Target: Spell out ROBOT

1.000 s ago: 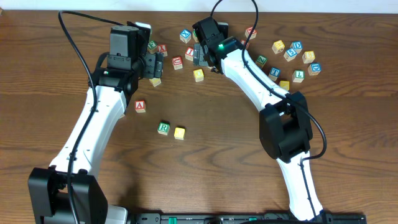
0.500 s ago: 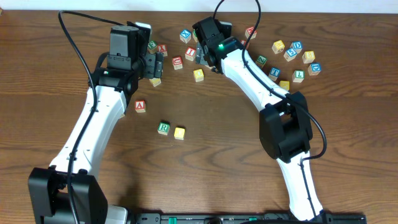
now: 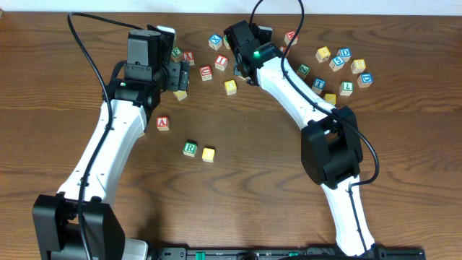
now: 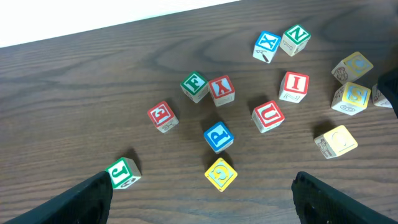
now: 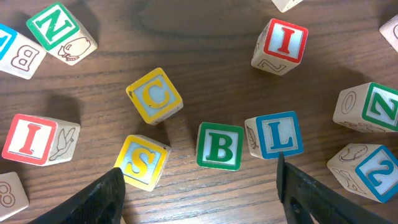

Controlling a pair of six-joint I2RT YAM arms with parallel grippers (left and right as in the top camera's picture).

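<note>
Two cubes, the green-framed R (image 3: pixel 189 148) and a yellow-faced cube (image 3: pixel 208 154), sit beside each other on the surface (image 3: pixel 253 195) at lower centre of the overhead frame, apparently laid as the word's opening. The right claw (image 5: pixel 199 180) hangs spread over the loose cubes (image 3: pixel 221 62) at top centre, the green-framed B (image 5: pixel 219 146) between its fingers (image 5: pixel 106 199), likely the next pick. The left claw (image 4: pixel 200 186) is spread and empty.

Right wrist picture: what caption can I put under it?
Open right gripper poised over scattered letter cubes, green B centred ahead, blue L beside it.
</note>
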